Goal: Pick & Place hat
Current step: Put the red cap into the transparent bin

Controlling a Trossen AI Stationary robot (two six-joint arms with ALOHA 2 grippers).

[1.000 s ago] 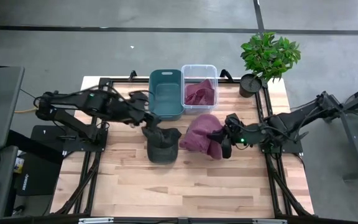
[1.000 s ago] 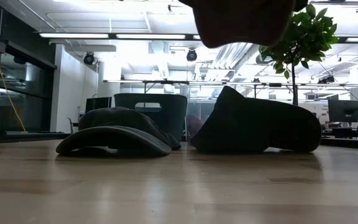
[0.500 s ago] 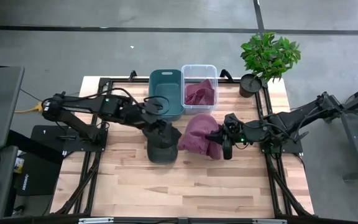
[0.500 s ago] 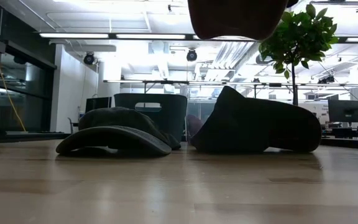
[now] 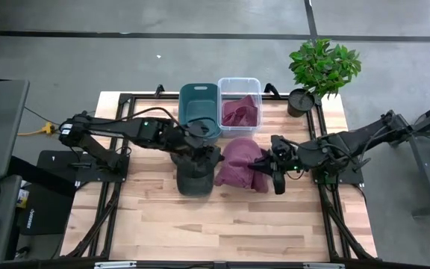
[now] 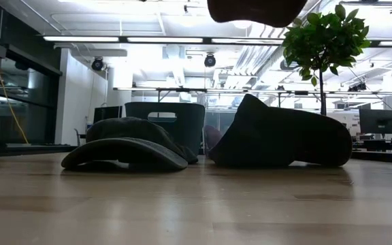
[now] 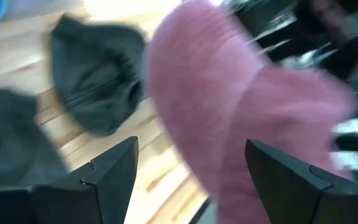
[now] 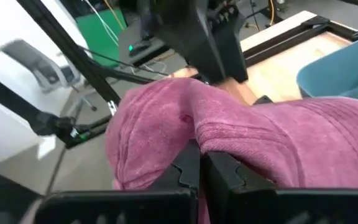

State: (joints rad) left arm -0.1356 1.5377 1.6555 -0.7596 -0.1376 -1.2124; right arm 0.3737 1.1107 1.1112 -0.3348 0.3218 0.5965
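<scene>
The right gripper [image 5: 273, 173] is pinching the pink hat [image 5: 237, 162] near the table's middle; the left gripper [image 5: 204, 155] is hovering spread wide. The grey hat [image 5: 194, 180] is lying unplaced.

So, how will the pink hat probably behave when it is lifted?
The pink hat is probably floppy: it folds and bunches where the right end effector is shut on it. Its fuzzy, knitted-looking cloth suggests it is light and not slippery. It should sag rather than keep its shape.
</scene>
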